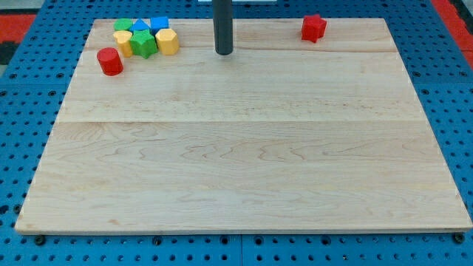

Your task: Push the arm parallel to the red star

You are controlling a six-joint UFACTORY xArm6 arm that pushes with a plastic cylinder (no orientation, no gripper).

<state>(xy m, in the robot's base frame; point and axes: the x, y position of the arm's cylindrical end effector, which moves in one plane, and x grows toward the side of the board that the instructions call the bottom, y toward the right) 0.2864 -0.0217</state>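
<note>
Near the top left corner of your wooden board (244, 177) sits a tight cluster of blocks. A green block (123, 26) and two blue blocks (140, 26) (160, 24) form its back row, touching one another. In front of them you see a yellow block (123, 42), a green star-like block (145, 44) and a yellow cylinder-like block (168, 41). A red cylinder (110, 61) stands just beside the cluster, toward the view's bottom left. Around the board lies a blue perforated surface (29, 111).

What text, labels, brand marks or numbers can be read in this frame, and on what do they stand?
None: no readable text anywhere.
The wooden board shows only grain.
The red star, the red cylinder and the cluster of yellow, green and blue blocks have plain faces.
The dark rod ending in my tip bears no marking.
The blue pegboard shows only holes.
</note>
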